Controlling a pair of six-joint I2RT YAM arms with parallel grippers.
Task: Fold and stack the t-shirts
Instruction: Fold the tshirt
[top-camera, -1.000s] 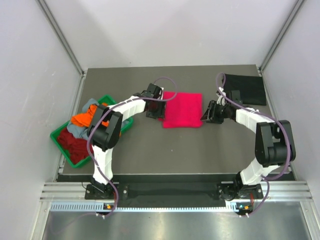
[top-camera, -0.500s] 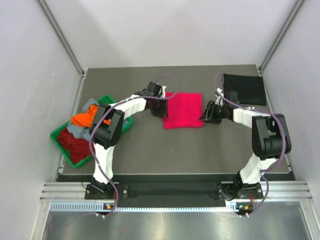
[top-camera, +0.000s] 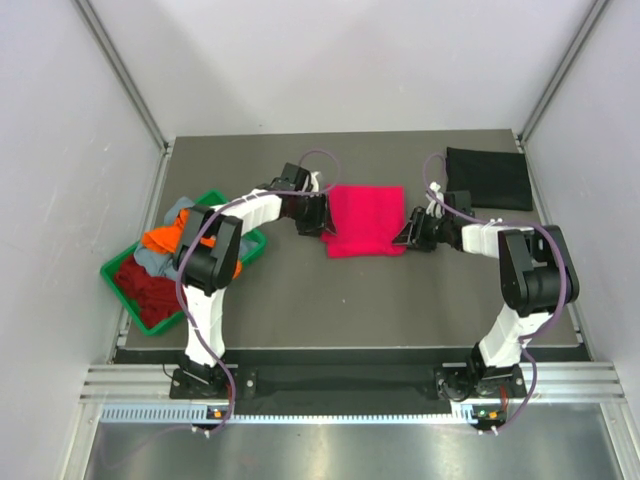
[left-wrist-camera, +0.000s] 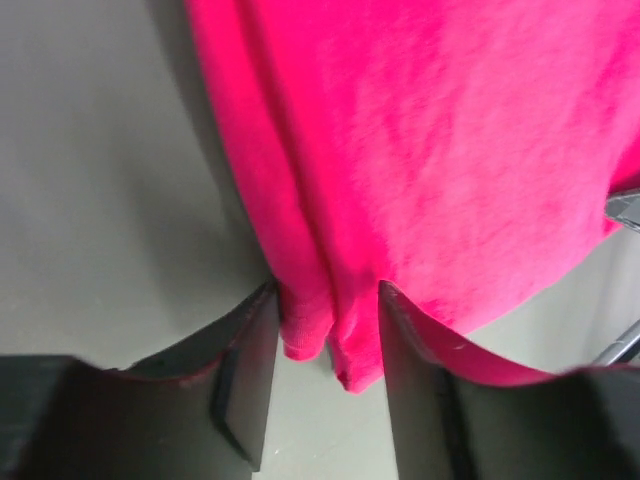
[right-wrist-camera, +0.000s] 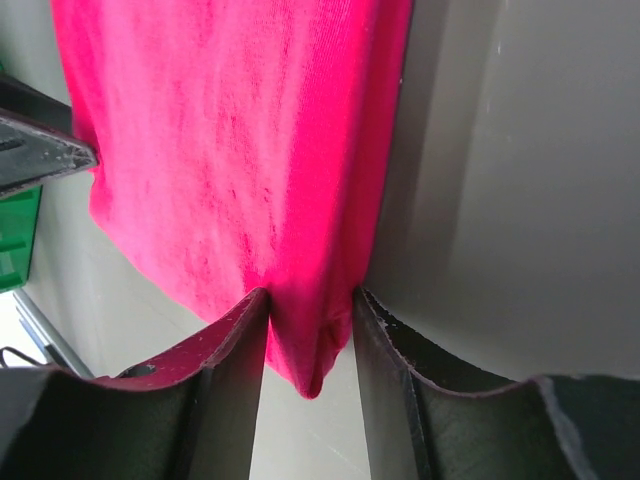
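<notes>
Top external view shows us both arms drawn in over the last second, so the left pincer (top-camera: 312, 222) and right pincer (top-camera: 405, 237) now sit on the near corners of the folded pink t-shirt (top-camera: 365, 215), which lies in the middle of the table (top-camera: 300, 300). The right one pinches cloth that fills its gap; the left straddles a fold, but we cannot tell if it is clamped. We judge a lift or another fold is being set up. The black t-shirt (top-camera: 488, 178) lies far right, well apart, the other tees (top-camera: 165, 238) heap in the green tray (top-camera: 108, 270) at left, and nothing blocks the way
</notes>
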